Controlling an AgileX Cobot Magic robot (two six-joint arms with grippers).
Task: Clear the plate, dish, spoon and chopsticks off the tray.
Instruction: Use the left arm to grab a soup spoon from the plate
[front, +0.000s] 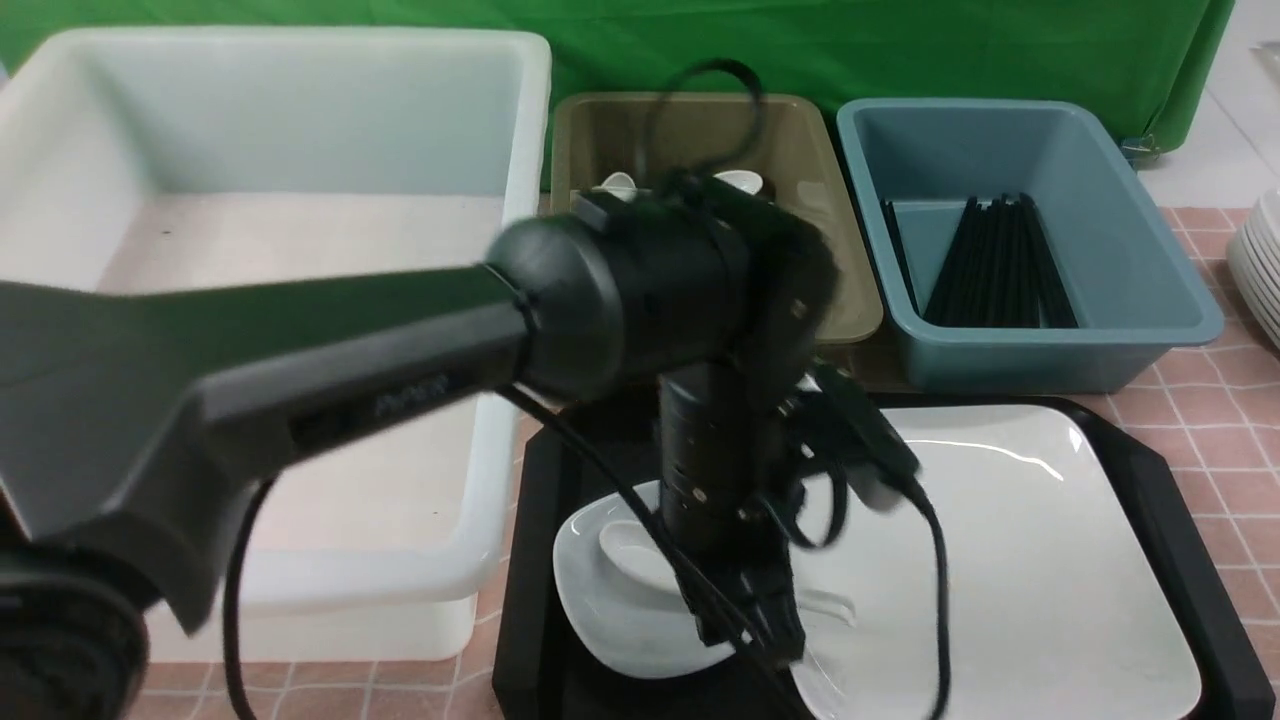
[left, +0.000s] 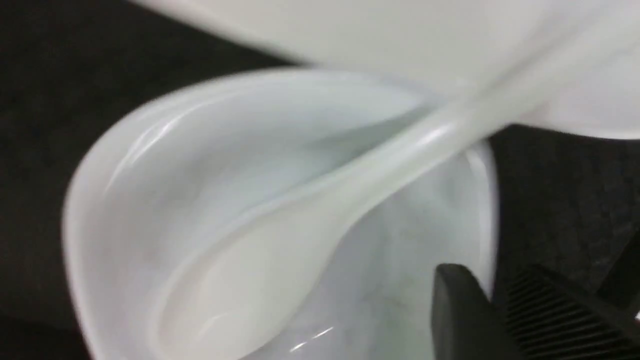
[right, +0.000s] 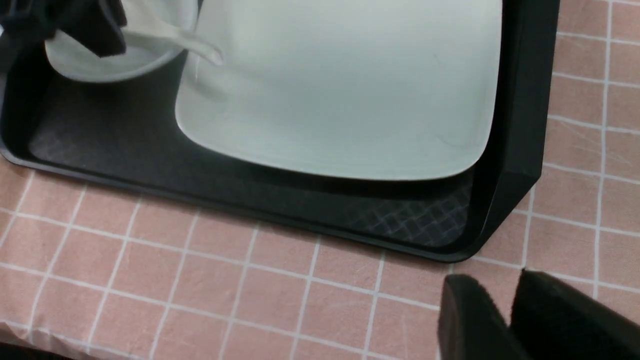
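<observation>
Lettering (front: 410, 400) on left arm (front: 250, 350) is blurring out. Left gripper (front: 752, 628) is closing on glossy dish (front: 610, 610) rim on tray (front: 530, 520); spoon (left: 280, 240) is lying inside. Right gripper (right: 505, 300) beside tray: empty.

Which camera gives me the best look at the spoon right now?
Left wrist view: the spoon fills the frame, bowl lying in the dish, handle reaching over the plate. Front view: the left arm hides most of the spoon. Right wrist view catches only its handle.
</observation>
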